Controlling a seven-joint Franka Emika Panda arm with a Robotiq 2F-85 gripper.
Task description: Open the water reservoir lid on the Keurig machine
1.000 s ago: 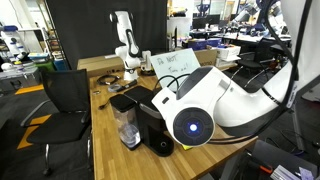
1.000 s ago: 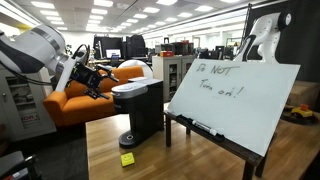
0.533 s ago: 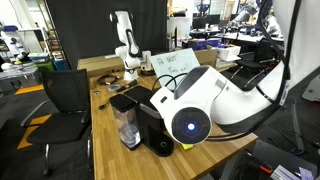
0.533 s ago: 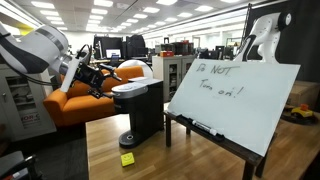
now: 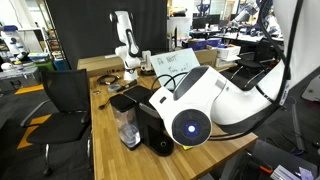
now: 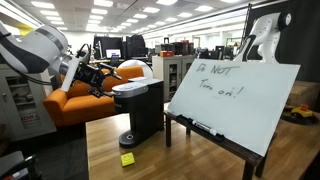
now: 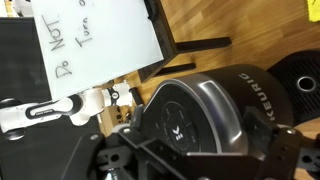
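The black Keurig machine [image 5: 152, 125] stands on the wooden table, with its clear water tank [image 5: 127, 130] on the side toward the chair. The flat black water reservoir lid [image 5: 123, 102] lies shut on top of the tank. In an exterior view the gripper [image 6: 97, 77] hovers beside the machine's [image 6: 140, 108] upper part, on the sofa side. In the wrist view the rounded brewer head [image 7: 190, 108] fills the lower right of the frame. The gripper [image 7: 195, 165] is open and empty just above it, with one dark finger low at each side. I cannot make out the tank's lid there.
A whiteboard [image 6: 235, 95] reading "Do not turn on" stands on the table close to the machine and also shows in the wrist view [image 7: 95, 40]. A yellow note [image 6: 127, 158] lies by the machine's base. A black chair [image 5: 65, 95] stands at the table edge, and a second white arm [image 5: 125, 45] at the far end.
The arm has shifted slightly toward the machine over the last second. The lid stays shut and nothing else has moved.
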